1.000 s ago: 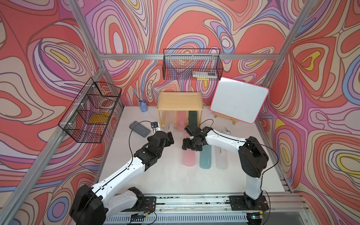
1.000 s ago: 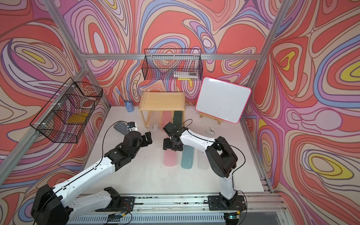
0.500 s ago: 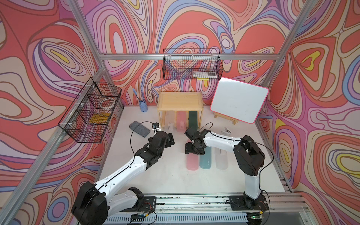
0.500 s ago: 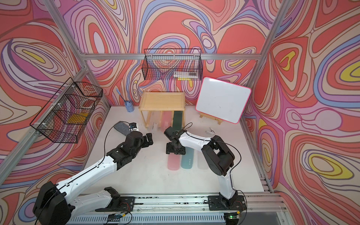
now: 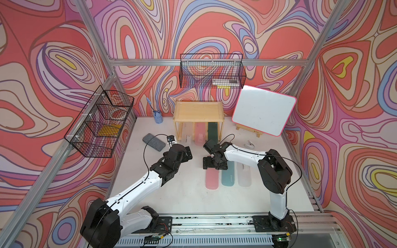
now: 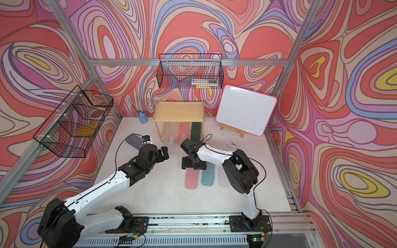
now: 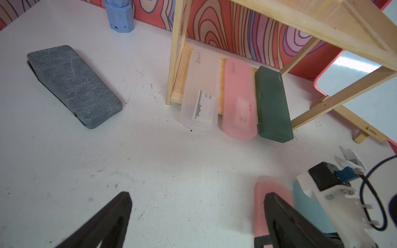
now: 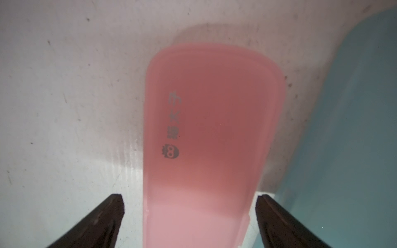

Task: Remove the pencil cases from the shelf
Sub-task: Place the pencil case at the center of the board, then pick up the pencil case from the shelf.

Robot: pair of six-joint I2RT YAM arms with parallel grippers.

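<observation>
Both sets of jaws stood wide open and held nothing. My right jaws hung low over the shelf-side end of the loose pink case (image 8: 204,128), one finger on each side of it with a strip of table (image 5: 187,199) showing between finger and case, so I straddled it without touching it. That case lay flat, first in a row of three set side by side with the teal case (image 5: 228,176) just beside it and the loose clear case (image 5: 244,177) just beyond, partly under my right arm (image 5: 242,153). My left jaws hovered above bare table, pointed at the shelf (image 5: 198,109), between the grey pouch (image 7: 71,83) and the row. White table lay open from those jaws up to the shelf front, and more lay open between the row and the rail (image 5: 214,221) at the near edge. The shelf stood against the back wall, with the blue holder (image 5: 158,117) to one side and the tilted whiteboard (image 5: 263,112) to the other. Its lower tier held the shelved clear case (image 7: 199,92), the shelved pink case (image 7: 238,101) and the dark green case (image 7: 272,103), packed side by side, their near ends reaching out past the front rim. The back wire basket (image 5: 211,73) held some flat white and yellow items I could not identify, and the side wire basket (image 5: 101,124) held something yellow. A small white clip (image 5: 250,145) lay near the whiteboard's foot.
</observation>
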